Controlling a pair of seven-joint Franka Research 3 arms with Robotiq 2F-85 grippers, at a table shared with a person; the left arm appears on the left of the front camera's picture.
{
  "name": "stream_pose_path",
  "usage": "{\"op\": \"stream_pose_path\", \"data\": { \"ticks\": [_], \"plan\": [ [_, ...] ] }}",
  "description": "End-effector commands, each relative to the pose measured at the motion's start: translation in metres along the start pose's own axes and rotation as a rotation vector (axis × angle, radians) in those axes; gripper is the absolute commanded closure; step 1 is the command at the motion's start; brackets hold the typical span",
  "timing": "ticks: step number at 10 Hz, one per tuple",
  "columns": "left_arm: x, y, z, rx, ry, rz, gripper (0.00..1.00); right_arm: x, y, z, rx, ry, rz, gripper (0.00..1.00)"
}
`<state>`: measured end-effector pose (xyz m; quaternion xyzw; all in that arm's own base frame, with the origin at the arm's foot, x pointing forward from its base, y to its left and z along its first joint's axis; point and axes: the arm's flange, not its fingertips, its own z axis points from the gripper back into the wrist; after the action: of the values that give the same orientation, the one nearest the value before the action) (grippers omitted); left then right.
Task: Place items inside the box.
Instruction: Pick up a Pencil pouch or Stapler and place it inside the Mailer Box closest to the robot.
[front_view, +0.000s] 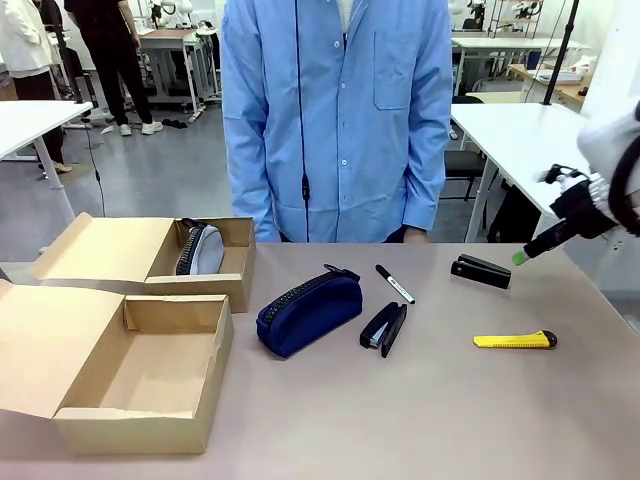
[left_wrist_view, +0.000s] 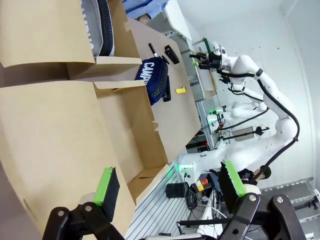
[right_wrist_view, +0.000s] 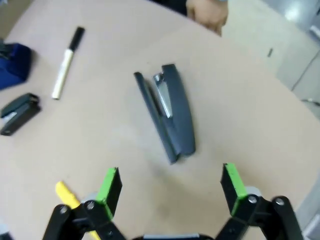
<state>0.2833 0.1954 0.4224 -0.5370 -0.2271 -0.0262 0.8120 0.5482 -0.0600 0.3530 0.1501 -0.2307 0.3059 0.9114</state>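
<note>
Taupe bench (front_view: 420, 420) carries two open brown cardboard boxes (front_view: 130, 430) at nine o'clock; navy zip pencil case (front_view: 308, 312) centre, unboxed. Right gripper (right_wrist_view: 171, 182), fingers released, poised over black stapler (right_wrist_view: 175, 115) at two o'clock, apparently for pickup. Left gripper (left_wrist_view: 168, 181), fingers released, overlooks the near box.

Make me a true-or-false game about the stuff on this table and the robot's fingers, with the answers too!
1. The grey case lies inside the far box. True.
2. The navy pencil case sits inside a box. False: it lies on the table, outside both boxes.
3. The fingers of the right gripper squeeze the yellow knife. False: they are open, facing a black stapler; the knife lies on the table.
4. The fingers of the left gripper are open. True.
</note>
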Motion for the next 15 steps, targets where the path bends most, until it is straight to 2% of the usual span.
{"op": "stream_pose_path", "data": {
  "ticks": [1, 2, 5, 7, 9, 10, 11, 12, 13, 14, 15],
  "plan": [
    [0.001, -0.001, 0.000, -0.019, -0.017, -0.023, 0.00, 0.022, -0.022, -0.016, 0.007, 0.044, 0.086, 0.00],
    [0.001, -0.001, 0.000, -0.019, -0.017, -0.023, 0.00, 0.028, -0.026, -0.034, 0.012, 0.079, 0.094, 0.00],
    [0.001, -0.001, 0.000, -0.019, -0.017, -0.023, 0.00, 0.035, -0.034, -0.072, 0.048, 0.078, 0.143, 0.00],
    [0.001, -0.001, 0.000, -0.019, -0.017, -0.023, 0.00, 0.032, -0.031, -0.086, 0.095, 0.126, 0.143, 0.00],
    [0.001, -0.001, 0.000, -0.019, -0.017, -0.023, 0.00, 0.028, -0.031, -0.091, 0.078, 0.149, 0.144, 0.00],
    [0.001, -0.001, 0.000, -0.019, -0.017, -0.023, 0.00, 0.026, -0.029, -0.092, 0.079, 0.150, 0.154, 0.60],
    [0.001, -0.001, 0.000, -0.019, -0.017, -0.023, 0.00, 0.025, -0.029, -0.093, 0.081, 0.153, 0.154, 0.60],
    [0.001, -0.001, 0.000, -0.019, -0.017, -0.023, 0.00, 0.023, -0.031, -0.093, 0.086, 0.152, 0.145, 1.00],
    [0.001, -0.001, 0.000, -0.019, -0.017, -0.023, 0.00, 0.021, -0.034, -0.093, 0.092, 0.150, 0.137, 0.64],
    [0.001, -0.001, 0.000, -0.019, -0.017, -0.023, 0.00, 0.019, -0.035, -0.093, 0.098, 0.152, 0.133, 1.00],
    [0.001, -0.001, 0.000, -0.019, -0.017, -0.023, 0.00, 0.019, -0.035, -0.093, 0.101, 0.156, 0.132, 1.00]
  ]
}}
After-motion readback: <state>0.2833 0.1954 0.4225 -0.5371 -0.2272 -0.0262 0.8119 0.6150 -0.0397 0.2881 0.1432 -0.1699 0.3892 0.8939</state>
